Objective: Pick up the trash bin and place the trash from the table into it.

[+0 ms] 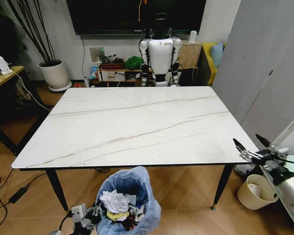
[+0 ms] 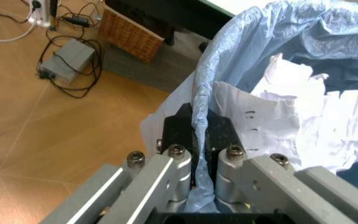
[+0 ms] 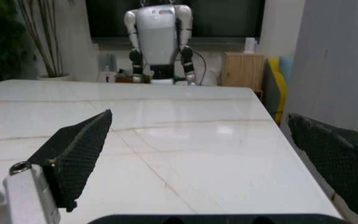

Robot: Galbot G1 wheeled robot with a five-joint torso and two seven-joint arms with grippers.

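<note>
While left fingers (image 2: 201, 135) pinch the trash bin (image 1: 129, 198) rim, right fingers (image 1: 251, 145) gape beside the table (image 1: 137, 122).

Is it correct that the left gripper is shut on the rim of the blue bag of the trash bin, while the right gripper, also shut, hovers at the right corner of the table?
Not fully. The right gripper is open: the right wrist view shows its fingers spread wide apart over the table. The rest holds: the left gripper is shut on the blue bag rim of the trash bin.
</note>
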